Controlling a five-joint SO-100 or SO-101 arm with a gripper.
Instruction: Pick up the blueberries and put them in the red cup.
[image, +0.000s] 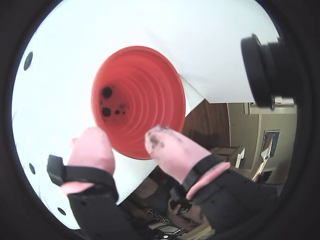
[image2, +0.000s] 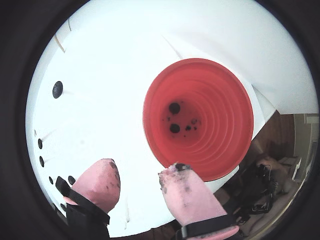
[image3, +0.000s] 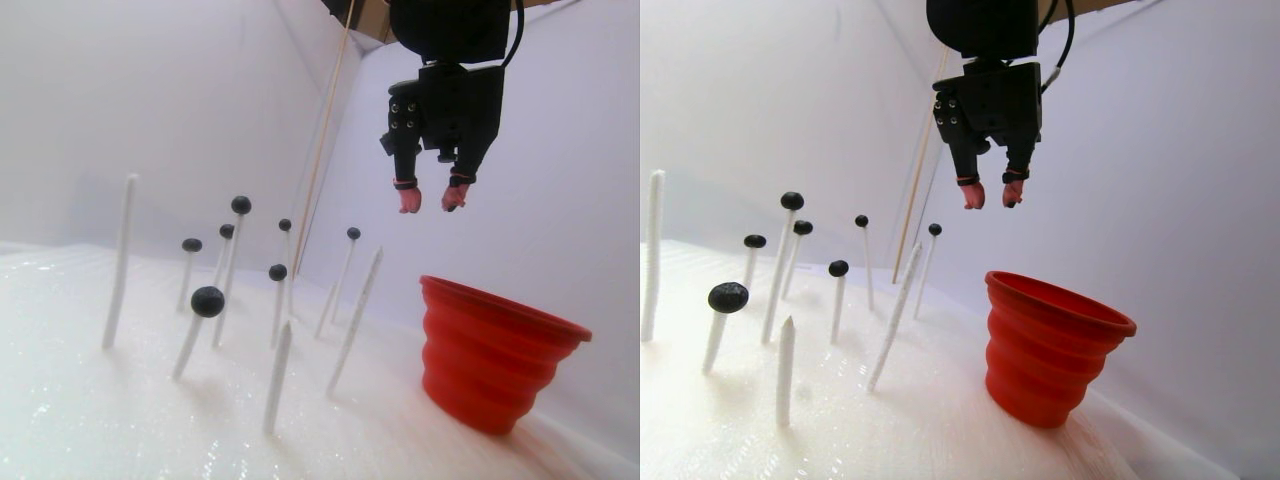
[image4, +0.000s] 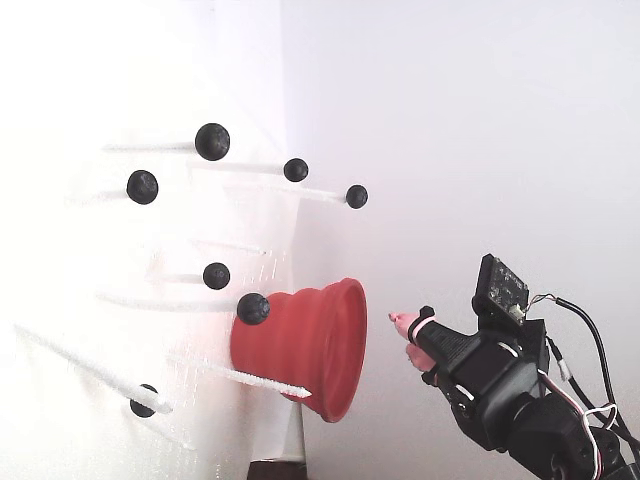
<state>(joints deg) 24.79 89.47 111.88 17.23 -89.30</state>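
Fingers (image3: 432, 197) shown slightly parted and empty above the red cup (image3: 495, 350); remaining blueberries (image3: 207, 301) on sticks lie beyond the cup

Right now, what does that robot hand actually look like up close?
The gripper has two rounded pink fingertips, smudged with dark stains and strapped on with black bands. Behind them sits a boxy black body with small screws. In the fixed view, a small circuit board and thin cables ride on the arm.

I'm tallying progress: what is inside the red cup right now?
In both wrist views, two blueberries lie at the bottom of the red cup, beside small dark smudges. The open gripper holds nothing.
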